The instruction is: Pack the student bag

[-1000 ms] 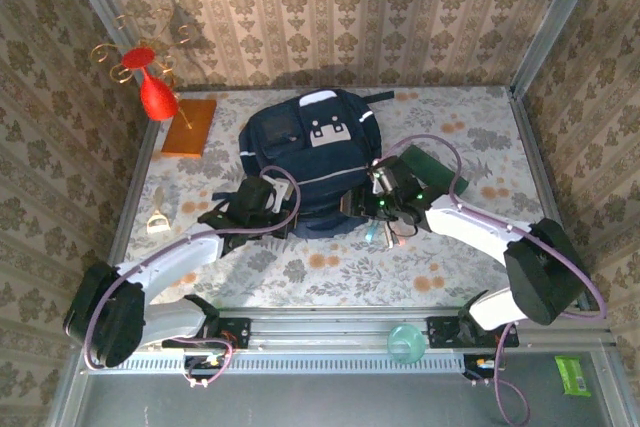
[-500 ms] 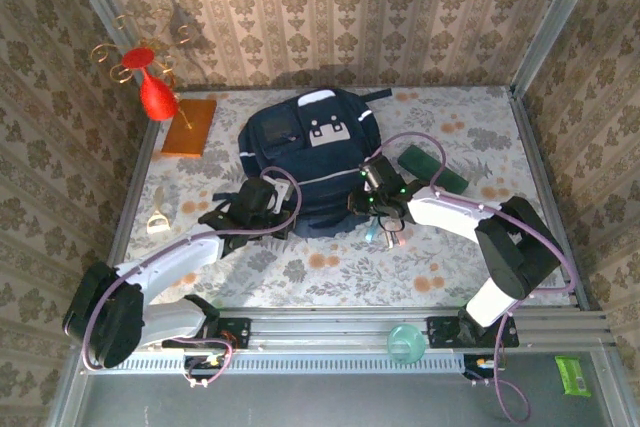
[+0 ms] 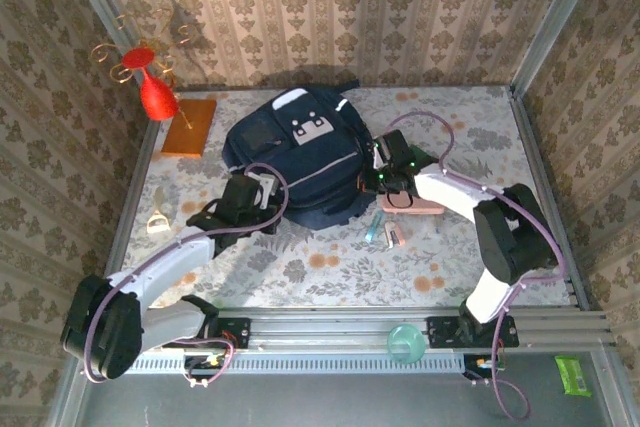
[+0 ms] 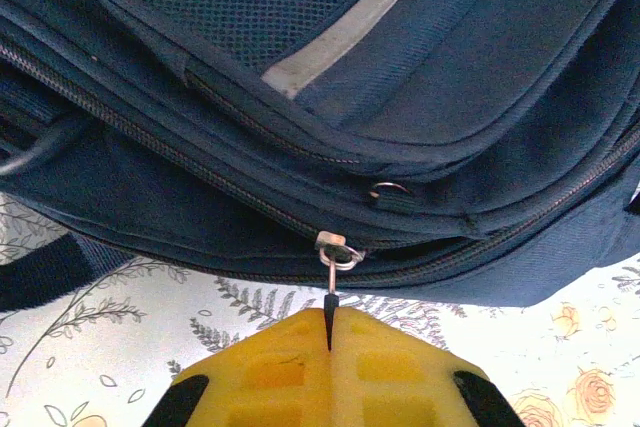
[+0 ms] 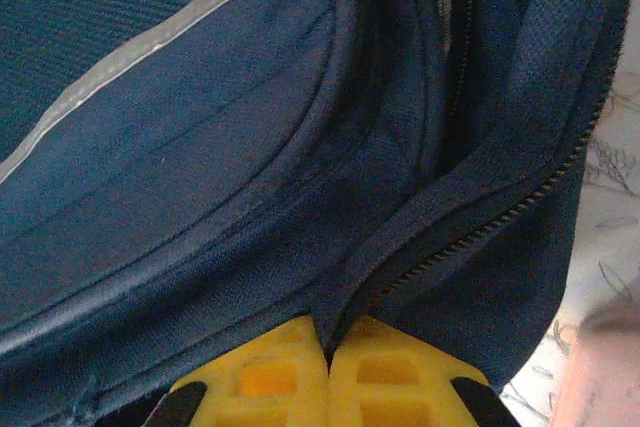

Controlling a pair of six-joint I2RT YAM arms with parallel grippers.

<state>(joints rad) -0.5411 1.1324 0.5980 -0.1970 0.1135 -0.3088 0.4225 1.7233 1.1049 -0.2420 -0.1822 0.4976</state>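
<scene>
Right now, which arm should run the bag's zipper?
Left. The left gripper is shut on the zipper pull of the student bag, so it could drag it along the track. The right gripper pinches a fold of bag fabric beside the zipper teeth, which likely suits bracing better.

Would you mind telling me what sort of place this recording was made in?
Probably a robot test booth dressed like a home: wallpapered panels in a metal frame, a floral tablecloth, and a left arm and right arm bolted to a rail.
</scene>
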